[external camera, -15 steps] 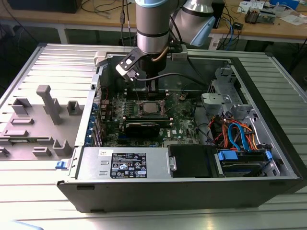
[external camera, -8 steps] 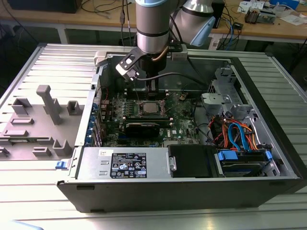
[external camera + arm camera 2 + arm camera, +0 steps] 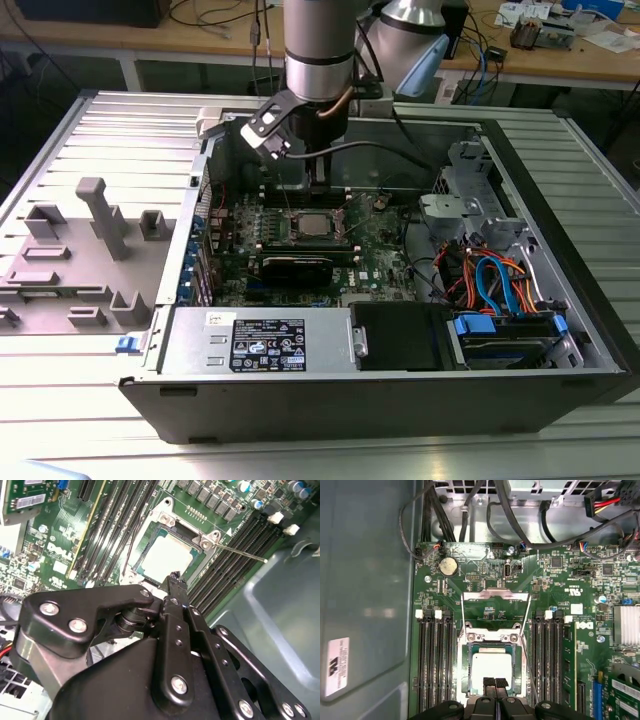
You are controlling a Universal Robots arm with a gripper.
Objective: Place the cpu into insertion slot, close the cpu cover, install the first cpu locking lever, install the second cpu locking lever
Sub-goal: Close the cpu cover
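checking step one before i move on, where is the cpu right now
In the first wrist view the cpu lies seated in the insertion slot, between the two banks of memory slots, with the end effector at its edge.

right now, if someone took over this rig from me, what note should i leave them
Gripper: fingers shut, holding nothing, tips over one edge of the cpu.
Cpu: lies flat in the insertion slot.
Cpu cover: looks raised beyond the slot, not down over the cpu.
Done: cpu placed.
Left: close the cover and install both levers. One locking lever sticks out over the memory slots and looks unlatched.
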